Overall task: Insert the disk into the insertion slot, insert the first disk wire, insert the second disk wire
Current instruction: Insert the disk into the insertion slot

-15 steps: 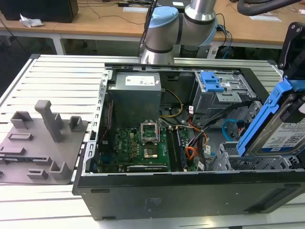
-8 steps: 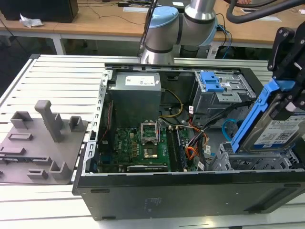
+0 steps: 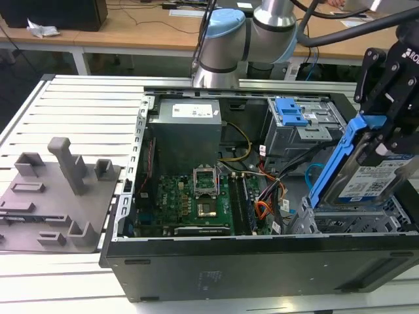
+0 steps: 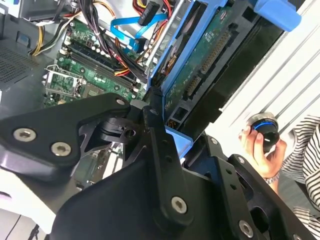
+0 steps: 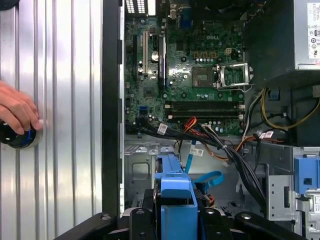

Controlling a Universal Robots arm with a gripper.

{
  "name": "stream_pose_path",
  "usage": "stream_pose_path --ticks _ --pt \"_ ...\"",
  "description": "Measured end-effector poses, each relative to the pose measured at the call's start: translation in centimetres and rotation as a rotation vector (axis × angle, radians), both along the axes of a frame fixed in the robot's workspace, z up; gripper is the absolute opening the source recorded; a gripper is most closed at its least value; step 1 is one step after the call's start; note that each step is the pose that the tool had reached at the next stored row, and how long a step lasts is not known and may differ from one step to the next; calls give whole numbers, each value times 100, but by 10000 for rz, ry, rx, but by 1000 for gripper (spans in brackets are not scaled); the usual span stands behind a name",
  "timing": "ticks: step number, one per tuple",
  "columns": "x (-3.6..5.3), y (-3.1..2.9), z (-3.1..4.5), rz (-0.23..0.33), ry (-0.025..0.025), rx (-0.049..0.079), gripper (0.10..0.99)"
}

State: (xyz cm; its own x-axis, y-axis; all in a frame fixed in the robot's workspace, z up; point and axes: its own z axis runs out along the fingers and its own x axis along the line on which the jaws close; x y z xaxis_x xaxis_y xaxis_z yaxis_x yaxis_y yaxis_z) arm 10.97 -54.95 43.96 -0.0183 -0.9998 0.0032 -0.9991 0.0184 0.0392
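Note:
In the exterior view my gripper point(image 3: 383, 139) is shut on the disk point(image 3: 371, 181), a silver drive with a white-and-blue label in a bright blue carrier frame point(image 3: 332, 171). The disk hangs tilted, its lower end just above the insertion slot point(image 3: 357, 224), a light grey perforated cage at the front corner of the case on the exterior view's right. The second wrist view shows the disk's green circuit board underside point(image 4: 200, 65) between my black fingers point(image 4: 152, 127). In the first wrist view the blue carrier point(image 5: 175, 192) sits above the grey bay point(image 5: 142, 167). A loose blue cable point(image 5: 210, 178) lies beside it.
The open black computer case point(image 3: 196, 261) holds a motherboard point(image 3: 186, 196), a power supply point(image 3: 186, 131) and a taller grey cage with a blue latch point(image 3: 292, 112). Bundled wires point(image 5: 220, 142) cross near the bay. A person's hand point(image 5: 17, 111) rests on a round button point(image 5: 20, 139). A grey fixture point(image 3: 55, 196) stands at the exterior view's left.

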Motion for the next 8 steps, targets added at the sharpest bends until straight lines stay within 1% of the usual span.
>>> stream_pose_path --ticks 5,6,8 --pt "-6 2 -82 2 0 -1 365" --pt "-6 2 -116 3 0 -1 365" --pt "-6 2 -151 2 1 -1 365"
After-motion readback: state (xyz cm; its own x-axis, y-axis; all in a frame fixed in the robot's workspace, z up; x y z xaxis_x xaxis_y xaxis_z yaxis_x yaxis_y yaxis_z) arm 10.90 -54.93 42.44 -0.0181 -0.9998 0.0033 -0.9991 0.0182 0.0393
